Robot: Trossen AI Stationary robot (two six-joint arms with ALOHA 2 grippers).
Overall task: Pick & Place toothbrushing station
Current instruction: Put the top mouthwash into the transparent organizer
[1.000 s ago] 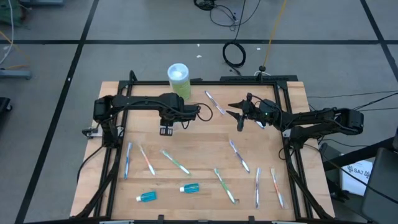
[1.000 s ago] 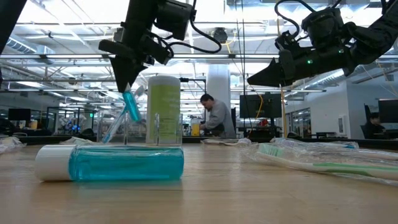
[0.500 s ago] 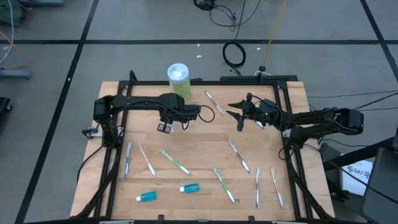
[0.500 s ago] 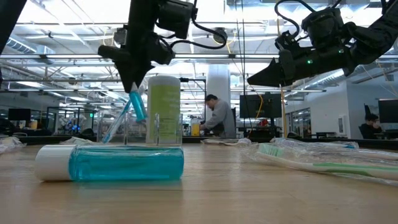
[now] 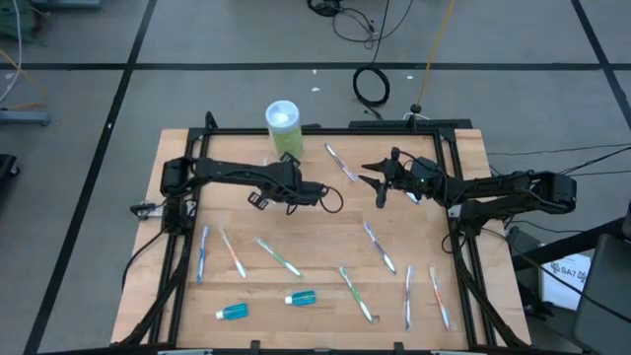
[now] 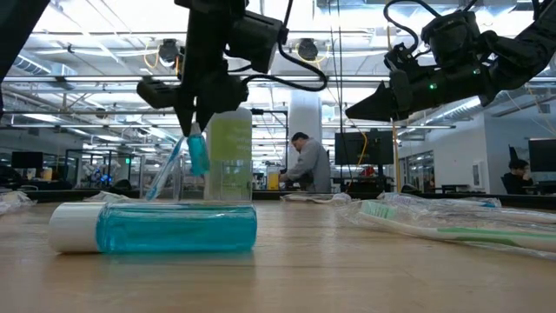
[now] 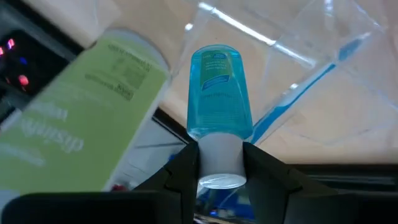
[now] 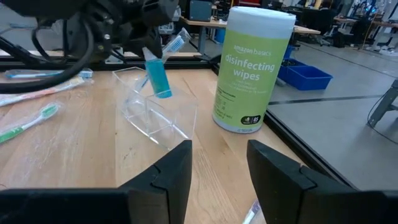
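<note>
Since a second ago, the left arm has swung across the wooden table toward the green canister of disinfecting wipes. The left gripper, clamped on the white cap of a small blue mouthwash bottle, now hangs over the clear plastic cup, so release looks close. The right gripper waits further right, fingers spread and empty.

Counts: one canister and one cup. Nine pale thin toothbrushes lie on the table, and a tenth blue toothbrush stands in the cup. Three bottles: one held, two lying.
</note>
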